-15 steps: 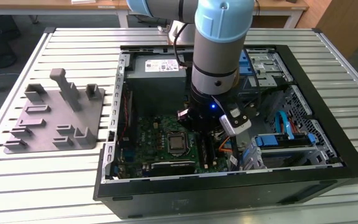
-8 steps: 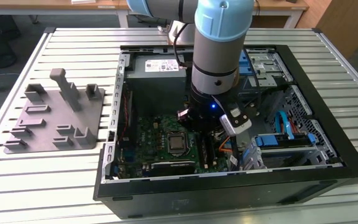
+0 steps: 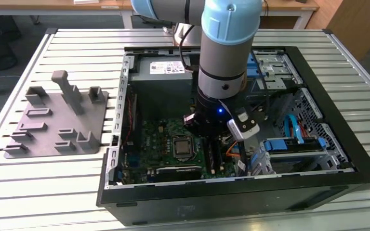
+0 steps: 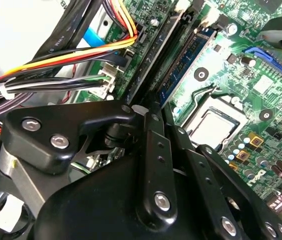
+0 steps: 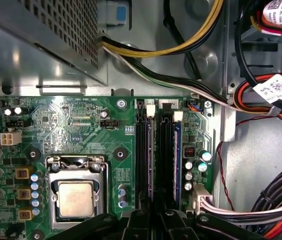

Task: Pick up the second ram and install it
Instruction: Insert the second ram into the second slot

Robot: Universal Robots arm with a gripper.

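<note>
Slatted metal table (image 3: 56, 178) carries the open computer case (image 3: 339, 159); my jaws, shut, hang over its motherboard (image 5: 81, 125), the second ram (image 5: 177, 155) seated just above them, lower centre.

Exterior view looks down from high and well back at the open case (image 3: 313, 187) on the table (image 3: 44, 183). Both wrist views sit close above the motherboard (image 5: 81, 125), sharing the CPU socket (image 5: 76, 195) (image 4: 215, 125) and the memory slots (image 5: 153, 155) beside it.
</note>
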